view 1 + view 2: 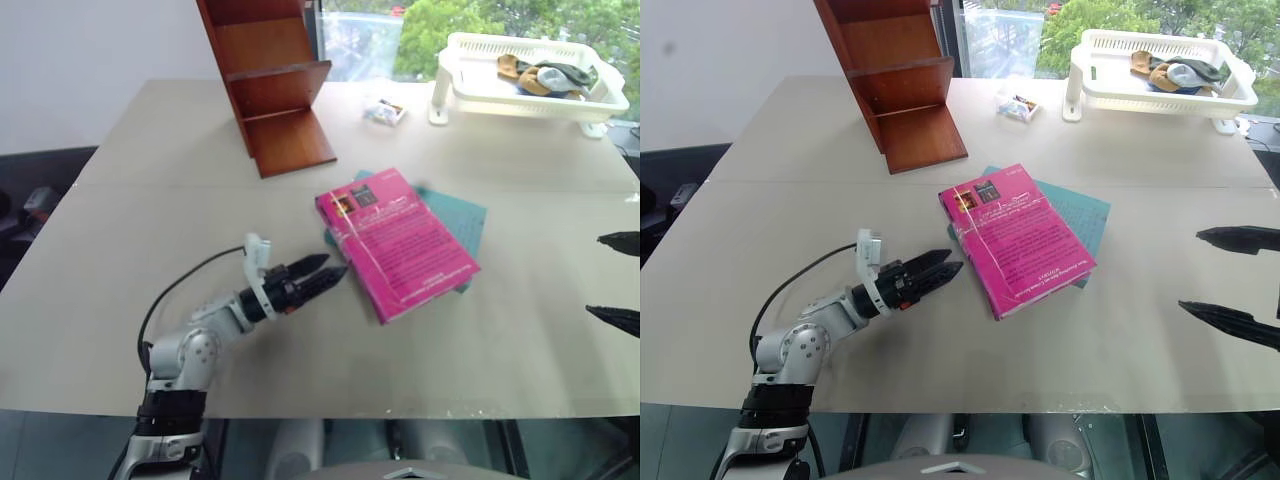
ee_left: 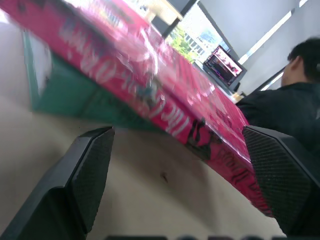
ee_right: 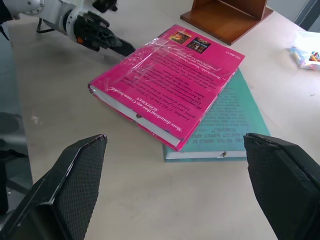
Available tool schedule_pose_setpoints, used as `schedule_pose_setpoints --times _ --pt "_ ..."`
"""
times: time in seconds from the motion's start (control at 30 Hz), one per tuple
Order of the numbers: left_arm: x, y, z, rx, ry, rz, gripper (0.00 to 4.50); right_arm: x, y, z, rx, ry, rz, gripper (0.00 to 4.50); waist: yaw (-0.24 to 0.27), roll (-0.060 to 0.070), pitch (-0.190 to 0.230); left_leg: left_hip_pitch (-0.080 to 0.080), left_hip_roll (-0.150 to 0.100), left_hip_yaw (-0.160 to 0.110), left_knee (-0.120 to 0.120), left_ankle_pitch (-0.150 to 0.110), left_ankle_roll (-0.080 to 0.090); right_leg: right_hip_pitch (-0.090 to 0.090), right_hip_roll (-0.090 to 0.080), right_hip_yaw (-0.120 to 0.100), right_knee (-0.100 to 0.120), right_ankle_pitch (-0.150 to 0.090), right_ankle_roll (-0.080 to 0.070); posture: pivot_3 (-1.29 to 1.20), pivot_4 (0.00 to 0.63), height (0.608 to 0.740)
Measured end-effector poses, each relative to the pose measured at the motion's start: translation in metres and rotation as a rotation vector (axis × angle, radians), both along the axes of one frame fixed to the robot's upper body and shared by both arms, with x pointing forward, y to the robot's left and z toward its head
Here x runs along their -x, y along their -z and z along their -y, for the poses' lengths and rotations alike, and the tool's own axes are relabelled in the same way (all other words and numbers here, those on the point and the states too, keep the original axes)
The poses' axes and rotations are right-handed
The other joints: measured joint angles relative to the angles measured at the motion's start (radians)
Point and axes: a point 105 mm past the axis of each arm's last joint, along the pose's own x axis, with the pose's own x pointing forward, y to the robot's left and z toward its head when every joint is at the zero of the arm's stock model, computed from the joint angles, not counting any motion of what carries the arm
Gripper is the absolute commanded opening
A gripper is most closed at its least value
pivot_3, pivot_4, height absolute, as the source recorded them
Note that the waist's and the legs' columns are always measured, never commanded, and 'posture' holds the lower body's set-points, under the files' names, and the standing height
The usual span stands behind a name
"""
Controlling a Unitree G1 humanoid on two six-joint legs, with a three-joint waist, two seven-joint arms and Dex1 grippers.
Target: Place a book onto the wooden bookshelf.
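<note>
book [image 1: 398,243]: pink one lying flat on the teal book [image 1: 462,222], mid-table, not gripped
left gripper [image 1: 322,272]: wide open, level at its near edge, probably lining up a grab
right gripper [image 1: 1230,280]: open, held off
wooden bookshelf [image 1: 272,85]: far back, waiting

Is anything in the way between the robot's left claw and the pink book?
No, nothing visible is. The left gripper is open and sits low over the table, right beside the pink book, with bare tabletop between them. The pink book lies on top of a teal book, which is under it, not in front of it.
</note>
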Motion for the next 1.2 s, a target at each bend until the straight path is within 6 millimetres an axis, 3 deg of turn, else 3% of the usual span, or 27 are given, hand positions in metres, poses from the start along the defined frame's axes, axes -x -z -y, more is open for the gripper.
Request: schedule_pose_setpoints --times 0.4,0.77,0.87,0.93,1.0,1.1,1.2 --pt "-0.002 -0.008 0.042 0.278 0.076 -0.324 4.43 0.01 0.004 -0.007 -0.013 -0.031 -0.015 4.5 0.005 -0.001 0.0 0.0 -0.001 -0.002 0.001 0.0 0.0 0.001 0.0 -0.001 -0.001 0.0 0.0 0.0 0.15 0.74" --pt "-0.015 -0.008 0.048 0.361 0.035 -0.441 4.43 0.013 0.003 -0.004 -0.05 -0.034 0.004 4.5 0.01 -0.001 0.0 0.001 -0.001 -0.002 0.001 0.0 0.0 0.003 0.001 -0.002 -0.001 0.0 0.0 0.0 0.15 0.74" --pt "-0.016 -0.01 0.047 0.382 0.033 -0.451 3.31 0.012 0.003 -0.001 -0.066 -0.028 0.001 4.5 0.011 -0.001 0.0 0.001 -0.001 -0.002 0.001 0.0 0.0 0.003 0.001 -0.002 -0.001 0.0 0.0 0.0 0.15 0.74" --pt "-0.015 -0.01 0.048 0.381 0.033 -0.461 2.31 0.012 0.002 0.001 -0.076 -0.024 0.003 4.5 0.011 -0.001 0.0 0.001 -0.001 -0.002 0.001 0.0 0.0 0.003 0.001 -0.001 -0.001 0.0 0.0 0.0 0.15 0.74" --pt "-0.015 -0.009 0.048 0.38 0.034 -0.464 1.81 0.012 0.002 0.002 -0.079 -0.021 0.002 4.5 0.011 -0.001 0.0 0.001 -0.001 -0.002 0.001 0.0 0.0 0.003 0.001 -0.001 -0.001 0.0 0.0 0.0 0.15 0.74" --pt "-0.015 -0.01 0.048 0.387 0.034 -0.474 0.43 0.012 0.003 0.003 -0.081 -0.023 0.0 4.5 0.013 -0.001 0.0 0.001 -0.001 -0.002 0.001 0.0 0.0 0.003 0.001 -0.001 -0.002 0.0 0.0 0.0 0.15 0.74" --pt "-0.014 -0.012 0.048 0.399 0.037 -0.481 0.38 0.013 0.003 0.004 -0.079 -0.029 -0.002 4.5 0.016 -0.001 0.0 0.0 -0.001 -0.002 0.001 0.0 0.0 0.003 0.001 -0.001 -0.002 0.0 0.0 0.0 0.15 0.74"
